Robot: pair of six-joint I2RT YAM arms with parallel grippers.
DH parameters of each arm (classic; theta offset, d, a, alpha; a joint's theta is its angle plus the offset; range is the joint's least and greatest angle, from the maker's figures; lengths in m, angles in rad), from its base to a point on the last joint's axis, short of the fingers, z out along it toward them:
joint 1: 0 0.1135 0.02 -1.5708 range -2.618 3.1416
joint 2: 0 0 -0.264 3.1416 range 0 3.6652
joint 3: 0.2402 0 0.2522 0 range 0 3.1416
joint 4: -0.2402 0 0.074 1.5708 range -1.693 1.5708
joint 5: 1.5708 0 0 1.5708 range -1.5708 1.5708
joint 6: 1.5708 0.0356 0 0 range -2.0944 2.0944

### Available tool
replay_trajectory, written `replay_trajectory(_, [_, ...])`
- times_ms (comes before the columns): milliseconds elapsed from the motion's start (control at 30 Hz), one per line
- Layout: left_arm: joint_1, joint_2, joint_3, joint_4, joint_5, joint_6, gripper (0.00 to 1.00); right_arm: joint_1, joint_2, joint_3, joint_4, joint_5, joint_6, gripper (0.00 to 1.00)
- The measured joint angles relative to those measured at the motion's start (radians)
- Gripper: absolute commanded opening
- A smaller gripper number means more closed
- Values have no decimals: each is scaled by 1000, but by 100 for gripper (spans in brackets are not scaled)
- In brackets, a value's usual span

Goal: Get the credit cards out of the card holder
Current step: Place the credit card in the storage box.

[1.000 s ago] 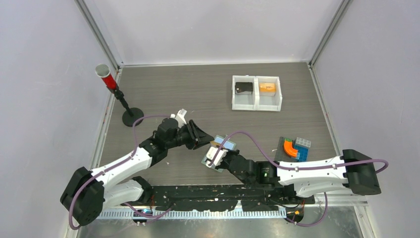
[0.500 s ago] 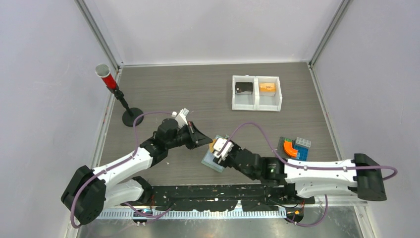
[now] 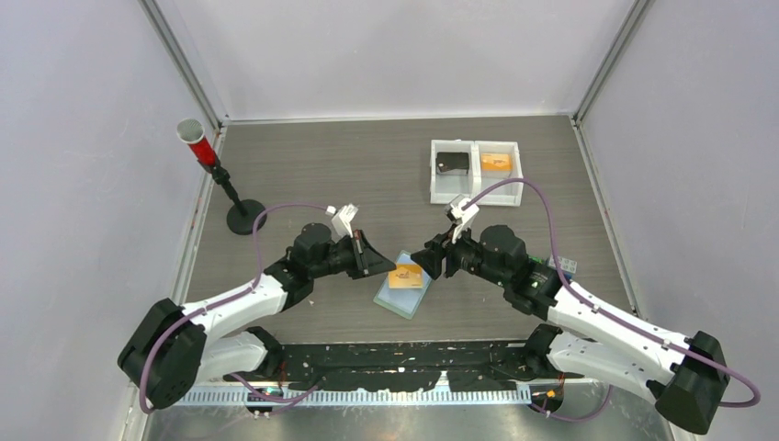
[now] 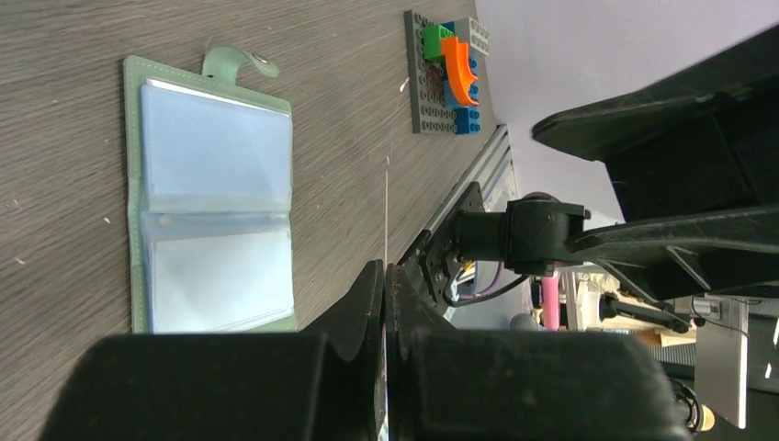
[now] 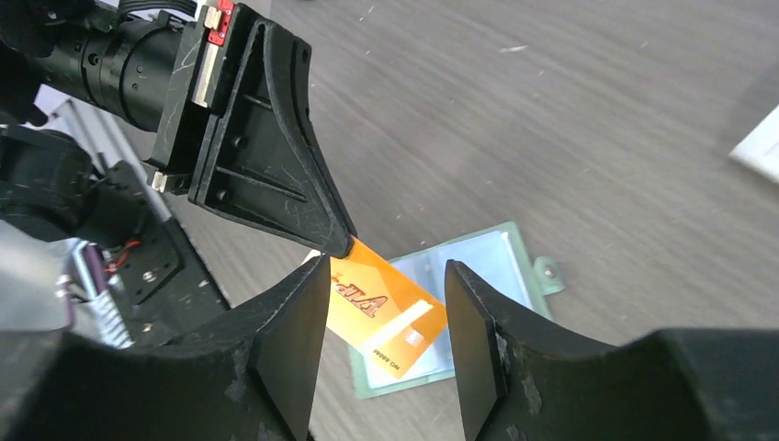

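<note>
- Fingers of the left pincer (image 3: pixel 378 265) are clenched on one end of the orange card (image 3: pixel 405 275) and hold it up in the air.
- The card's long side points away from the left pincer, straight at the right pincer (image 3: pixel 432 261).
- The right pincer is released, fingers apart, holding nothing, close to the card's free end.
- The card holder (image 3: pixel 402 299) lies open and flat on the table (image 3: pixel 321 165), right under the card, near the middle of the near edge.
- No blue card can be picked out in its pale pockets.
- The left arm has the card, but the right arm looks better placed to set it down.
</note>
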Motion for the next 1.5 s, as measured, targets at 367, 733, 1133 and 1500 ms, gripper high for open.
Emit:
replay_trajectory(367, [0,3,18,-43,190,109,0,-135,110,63,-97,-381,-53,55])
replay_trajectory(733, [0,-61,33,-137,302,193,0,-143,293,121,-181,-689,-177,54])
replay_trajectory(1133, [0,-41,39,-148,380,200,0,-143,363,121,-174,-824,-167,44])
replay_trajectory(1500, [0,-17,50,-146,414,200,0,-141,388,121,-155,-889,-132,8])
